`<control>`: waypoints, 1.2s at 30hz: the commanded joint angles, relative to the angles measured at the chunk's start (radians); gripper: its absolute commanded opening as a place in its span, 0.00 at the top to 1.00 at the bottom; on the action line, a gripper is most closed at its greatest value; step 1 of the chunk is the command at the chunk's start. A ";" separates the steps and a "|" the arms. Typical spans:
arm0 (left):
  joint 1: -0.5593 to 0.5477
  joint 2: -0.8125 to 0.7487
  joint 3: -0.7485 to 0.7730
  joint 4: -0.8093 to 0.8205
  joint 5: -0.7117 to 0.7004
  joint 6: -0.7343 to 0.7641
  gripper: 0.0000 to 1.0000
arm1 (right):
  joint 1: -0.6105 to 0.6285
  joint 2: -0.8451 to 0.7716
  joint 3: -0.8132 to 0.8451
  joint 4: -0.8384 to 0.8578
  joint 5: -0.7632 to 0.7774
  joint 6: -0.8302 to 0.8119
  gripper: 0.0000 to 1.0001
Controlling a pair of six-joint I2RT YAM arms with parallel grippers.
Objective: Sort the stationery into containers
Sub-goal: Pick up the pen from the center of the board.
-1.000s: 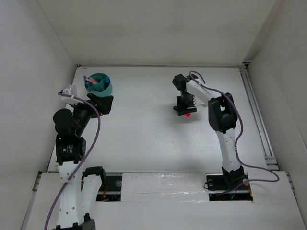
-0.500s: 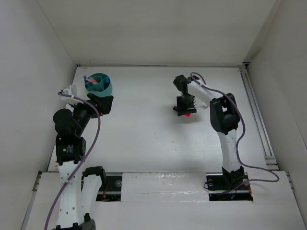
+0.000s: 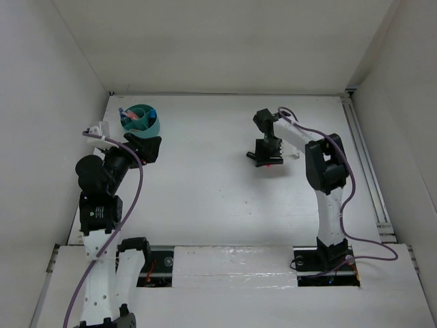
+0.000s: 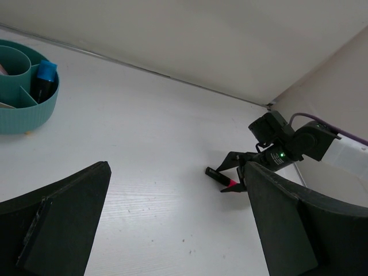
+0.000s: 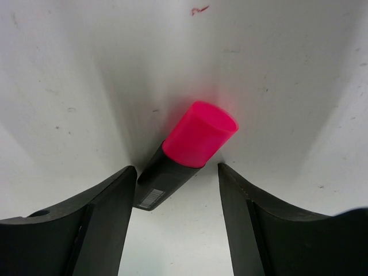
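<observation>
Here our right gripper (image 5: 174, 175), partly open, straddles the pink-capped marker (image 5: 195, 138) on the table (image 5: 287, 69), its axis seven to one o'clock; our left gripper (image 4: 172, 230), spread wide, sits by the tub (image 4: 34, 112).

Top overhead; left wrist low, distant; right wrist close; marker (image 5: 187, 156) shared.

We counted one teal tub (image 4: 26, 109), one black marker with a pink cap (image 5: 185, 154) on the table (image 3: 205, 198), and at least one blue-capped marker (image 4: 45, 76) inside the tub. The pink things (image 3: 136, 117) in it were too small to count.
</observation>
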 commanded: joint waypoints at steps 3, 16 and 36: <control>-0.001 -0.011 -0.004 0.050 0.015 -0.003 0.00 | -0.038 0.019 -0.087 -0.061 0.092 0.475 0.35; -0.001 -0.011 -0.004 0.050 0.024 -0.003 0.00 | -0.058 -0.019 -0.172 -0.020 0.046 0.464 0.40; -0.001 0.000 -0.004 0.050 0.033 -0.003 0.00 | -0.009 0.012 -0.108 -0.009 0.200 0.357 1.00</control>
